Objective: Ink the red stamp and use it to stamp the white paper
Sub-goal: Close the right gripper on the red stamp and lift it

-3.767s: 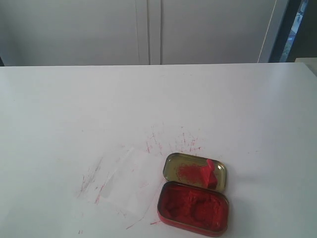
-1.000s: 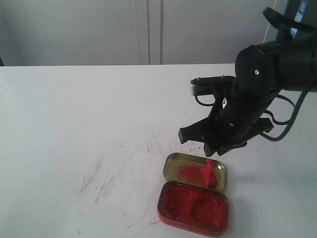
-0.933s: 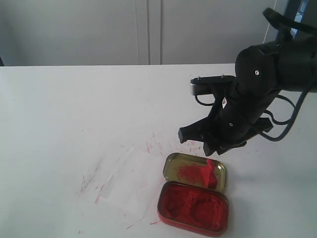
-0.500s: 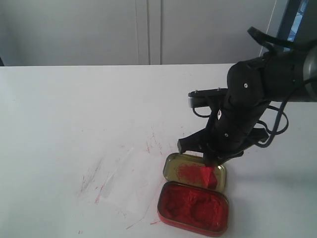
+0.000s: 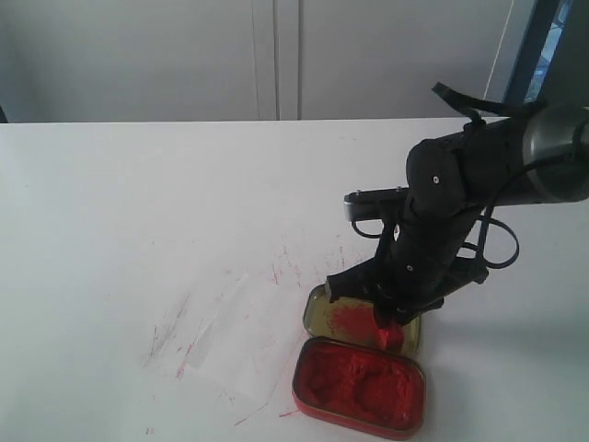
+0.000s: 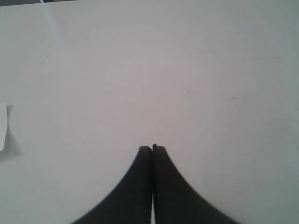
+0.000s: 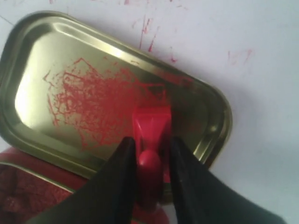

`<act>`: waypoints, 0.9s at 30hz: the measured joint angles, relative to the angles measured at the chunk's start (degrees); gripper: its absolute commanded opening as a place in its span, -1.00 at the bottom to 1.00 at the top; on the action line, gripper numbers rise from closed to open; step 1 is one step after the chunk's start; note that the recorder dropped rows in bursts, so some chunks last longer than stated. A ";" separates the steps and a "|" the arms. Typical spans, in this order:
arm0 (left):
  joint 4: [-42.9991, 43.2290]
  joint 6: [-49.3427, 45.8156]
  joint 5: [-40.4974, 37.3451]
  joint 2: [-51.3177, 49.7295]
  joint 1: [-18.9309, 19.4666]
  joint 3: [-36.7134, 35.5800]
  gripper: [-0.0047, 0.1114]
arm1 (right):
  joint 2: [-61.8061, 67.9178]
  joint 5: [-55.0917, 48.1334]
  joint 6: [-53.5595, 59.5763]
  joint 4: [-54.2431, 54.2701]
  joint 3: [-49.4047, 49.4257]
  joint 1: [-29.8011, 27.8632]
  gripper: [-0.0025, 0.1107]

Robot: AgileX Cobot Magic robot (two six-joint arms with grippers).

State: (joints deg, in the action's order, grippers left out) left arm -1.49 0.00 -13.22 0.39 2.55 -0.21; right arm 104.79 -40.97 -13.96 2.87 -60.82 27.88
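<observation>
The red stamp [image 5: 389, 334] leans at the right end of the gold lid [image 5: 339, 318]. My right gripper [image 5: 384, 319] has come down over it from above. In the right wrist view its two dark fingers [image 7: 122, 158] stand part open on either side of the red stamp [image 7: 150, 123], with the round knob between them, above the red-smeared lid [image 7: 70, 93]. The white paper [image 5: 230, 331], streaked with red, lies left of the lid with nothing on it. My left gripper [image 6: 152, 148] is shut on nothing over bare table and does not appear in the exterior view.
The red-filled ink tin [image 5: 361, 383] sits directly in front of the lid, touching it, close to the table's near edge; a corner of the ink tin [image 7: 18, 186] shows in the right wrist view. Red ink flecks [image 5: 345, 262] mark the table behind the lid.
The right arm came in from the right, then lowered onto the lid's right end. Its fingers now sit on either side of the stamp. Stamp, lid, tin and paper have not shifted.
</observation>
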 measured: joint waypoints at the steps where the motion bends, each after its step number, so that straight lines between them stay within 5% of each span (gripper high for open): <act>1: 0.00 0.00 0.00 0.00 0.00 0.00 -0.92 | 0.25 0.10 0.00 0.10 0.00 0.00 -0.52; 11: 0.00 0.00 0.00 0.00 0.00 0.00 -0.92 | 0.53 0.20 0.11 0.22 0.00 0.00 -0.96; 27: 0.00 0.00 0.00 0.00 0.00 0.00 -0.92 | -6.40 -0.24 5.67 0.22 0.00 0.10 -0.96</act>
State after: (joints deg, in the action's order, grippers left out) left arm -1.49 0.00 -13.22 0.39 2.55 -0.21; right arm 98.39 -41.22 -8.28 3.10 -60.82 27.99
